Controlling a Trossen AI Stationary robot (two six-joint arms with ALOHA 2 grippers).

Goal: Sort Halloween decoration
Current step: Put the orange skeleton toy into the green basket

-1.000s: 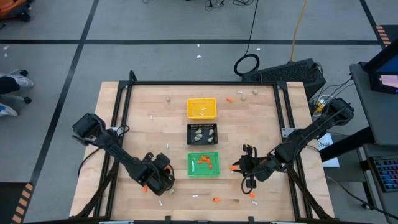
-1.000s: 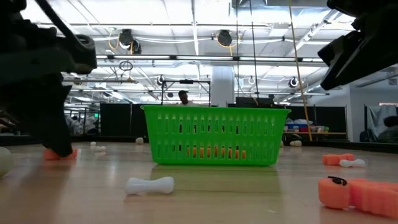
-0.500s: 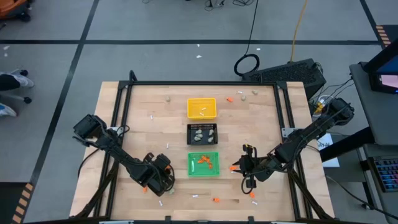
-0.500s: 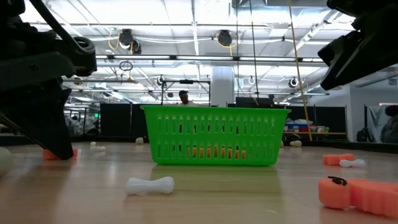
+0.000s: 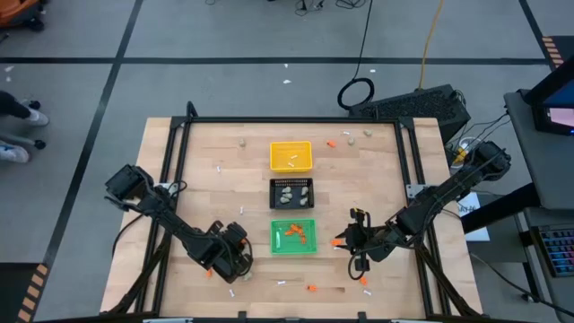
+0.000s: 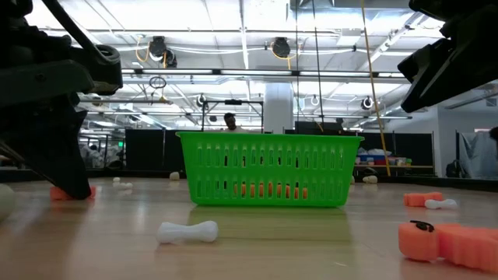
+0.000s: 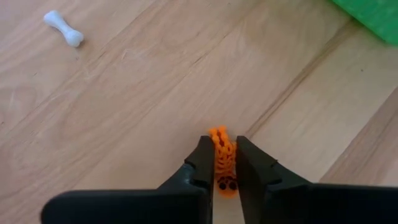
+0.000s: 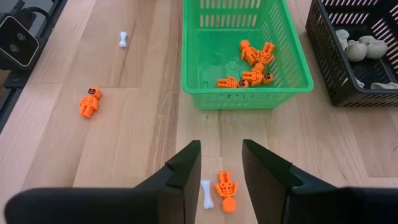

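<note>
A pale wooden bench [image 5: 197, 197] carried three square plastic baskets in a row. The yellow basket [image 5: 291, 155] lay farthest back, the black basket [image 5: 291, 193] in the middle, the green basket [image 5: 293, 237] nearest.

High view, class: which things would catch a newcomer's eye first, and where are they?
Three baskets line the table's middle: yellow basket farthest back, black basket in the middle, green basket nearest. Left of the green one, the left hand pinches an orange skeleton on the wood; right of it, the right hand hangs open over another orange skeleton and a white bone.
</note>
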